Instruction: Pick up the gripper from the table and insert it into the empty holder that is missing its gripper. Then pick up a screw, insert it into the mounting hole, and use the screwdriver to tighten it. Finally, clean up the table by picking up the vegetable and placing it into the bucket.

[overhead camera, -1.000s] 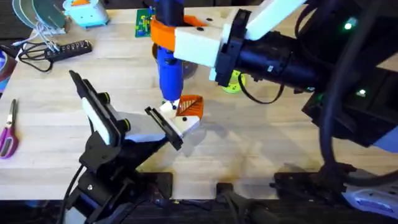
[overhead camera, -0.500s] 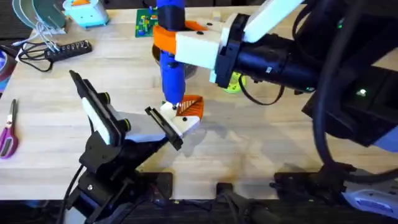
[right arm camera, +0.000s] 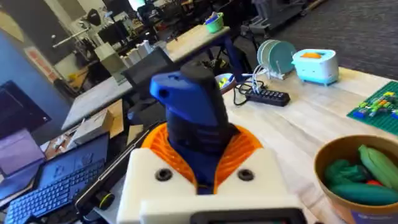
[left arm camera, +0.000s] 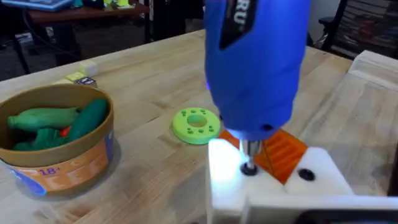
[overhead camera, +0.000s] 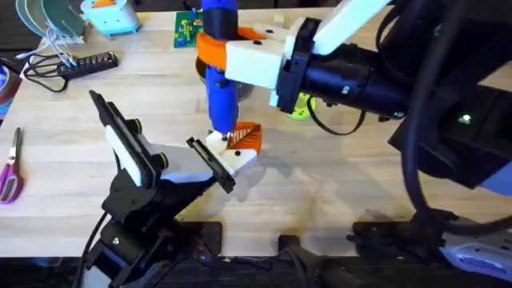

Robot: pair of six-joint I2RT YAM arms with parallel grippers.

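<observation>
My right gripper (overhead camera: 214, 46), white with orange pads, is shut on the blue screwdriver (overhead camera: 218, 88) and holds it upright. The metal tip rests on a screw (left arm camera: 249, 168) in the white holder (left arm camera: 314, 177). The orange ribbed gripper (overhead camera: 245, 138) sits in that holder. From the near left, my left gripper (overhead camera: 218, 165) reaches in; the holder (overhead camera: 237, 158) is part of it. The bucket (left arm camera: 59, 158) stands behind with green toy vegetables inside. I cannot tell which of them is the task's vegetable. The screwdriver (right arm camera: 193, 118) fills the right wrist view, with the bucket (right arm camera: 333, 186) beside it.
A lime-green disc (overhead camera: 299, 108) lies just right of the work spot. Along the far left are a power strip (overhead camera: 84, 62), cables, a light blue appliance (overhead camera: 112, 16) and a green toy-brick board (overhead camera: 186, 30). Scissors (overhead camera: 10, 170) lie at the left edge.
The right gripper and the screwdriver shifted very slightly a second ago. Since then nothing has visibly moved.
</observation>
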